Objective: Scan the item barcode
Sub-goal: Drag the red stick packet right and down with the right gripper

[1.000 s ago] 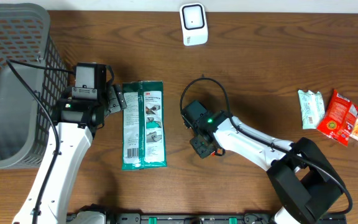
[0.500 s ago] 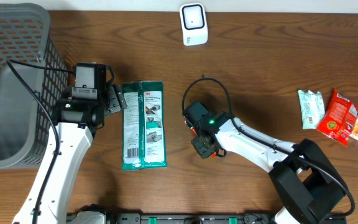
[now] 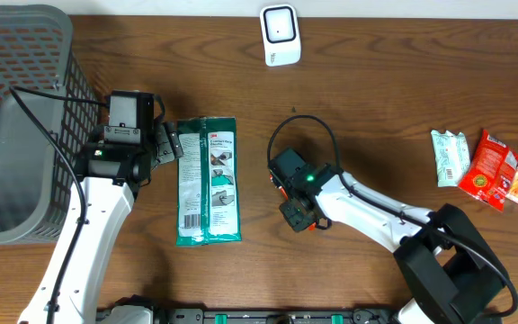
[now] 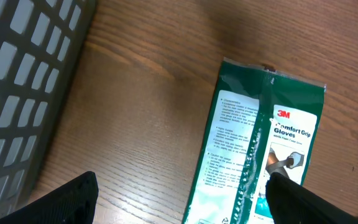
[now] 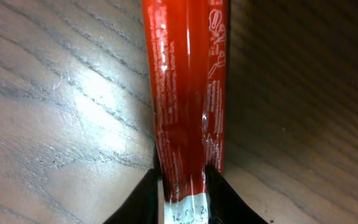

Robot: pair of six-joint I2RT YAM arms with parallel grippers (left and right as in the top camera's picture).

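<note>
When viewed overhead, shows right gripper [image 3: 297, 214] well apart from scanner [image 3: 280, 34]: likely grasp step. Left wrist: shows left gripper [image 4: 185, 199] spread wide, empty. Right wrist: shows red packet [image 5: 185, 93] pinched between narrowed fingers [image 5: 146, 194]; calls for presenting it to scanner.

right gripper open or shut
Shut: the right gripper pinches a thin red packet, fingers pressed on both its sides in the wrist view.

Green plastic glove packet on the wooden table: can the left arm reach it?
Probably yes. The left gripper hangs open right beside the upper left edge of the green plastic glove packet, and nothing stands in the way.
</note>
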